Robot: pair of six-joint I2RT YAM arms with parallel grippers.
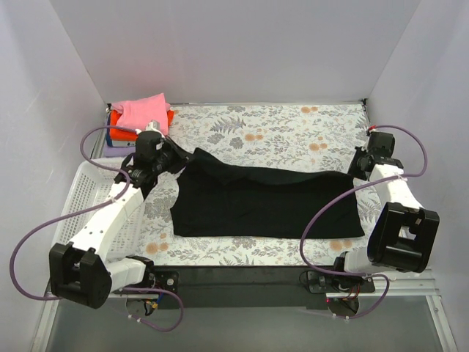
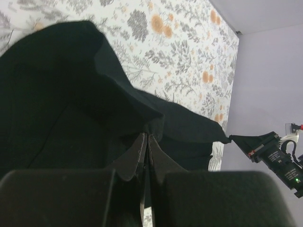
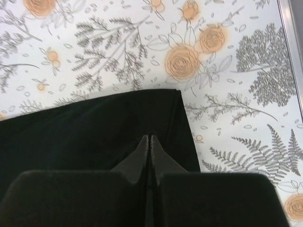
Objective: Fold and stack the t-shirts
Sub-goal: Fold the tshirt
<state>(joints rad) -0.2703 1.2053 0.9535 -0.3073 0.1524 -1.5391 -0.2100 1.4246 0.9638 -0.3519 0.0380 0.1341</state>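
A black t-shirt (image 1: 264,205) lies spread across the middle of the flowered tablecloth (image 1: 278,132). My left gripper (image 1: 176,156) is shut on its far left edge and holds that part raised in a fold. In the left wrist view the closed fingers (image 2: 146,137) pinch the black cloth (image 2: 71,94). My right gripper (image 1: 357,170) is shut at the shirt's far right corner. The right wrist view shows its tips (image 3: 149,137) closed on the black cloth (image 3: 85,127) just inside that corner. A folded pink t-shirt (image 1: 141,112) sits on an orange one (image 1: 171,116) at the back left.
A white mesh basket (image 1: 84,194) stands along the left side under my left arm. White walls close in the back and both sides. The table's dark front edge (image 1: 234,282) runs between the arm bases.
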